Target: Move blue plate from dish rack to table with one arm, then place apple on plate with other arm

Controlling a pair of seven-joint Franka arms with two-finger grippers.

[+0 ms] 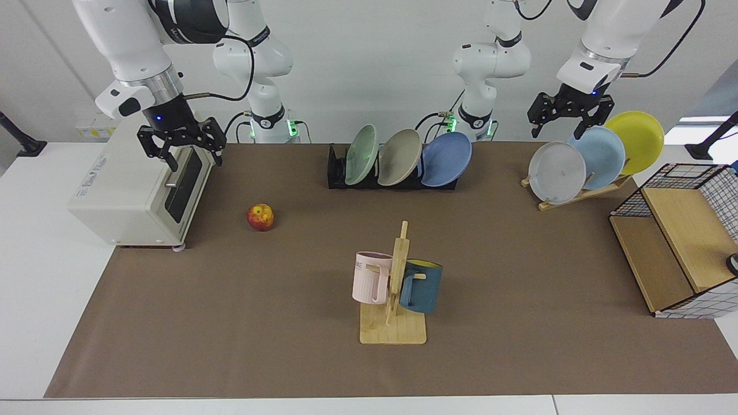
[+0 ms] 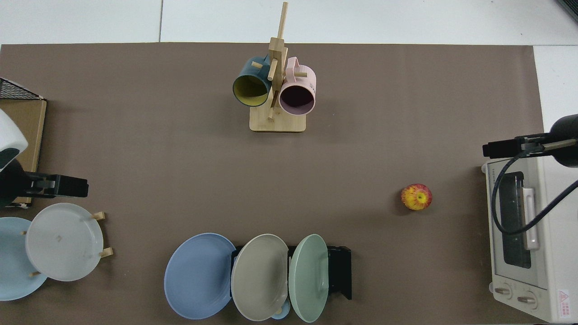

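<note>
The blue plate [image 1: 447, 158] [image 2: 198, 275] leans on edge at the end of the black dish rack [image 1: 337, 168] [image 2: 339, 271], next to a beige plate and a green plate. The red and yellow apple [image 1: 260, 217] [image 2: 416, 197] lies on the brown mat of the table [image 1: 230, 323]. My right gripper [image 1: 184, 154] [image 2: 505, 148] hangs open and holds nothing above the toaster oven, up and to the side of the apple. My left gripper [image 1: 568, 125] [image 2: 63, 186] hangs open and holds nothing above the wooden plate stand, well away from the dish rack.
A white toaster oven [image 1: 138, 184] stands at one end of the mat. A wooden stand [image 1: 576, 190] holds grey, sky-blue and yellow plates. A mug tree [image 1: 395, 288] with a pink and a dark blue mug stands mid-front. A wire and wood shelf [image 1: 674, 248] sits at the other end.
</note>
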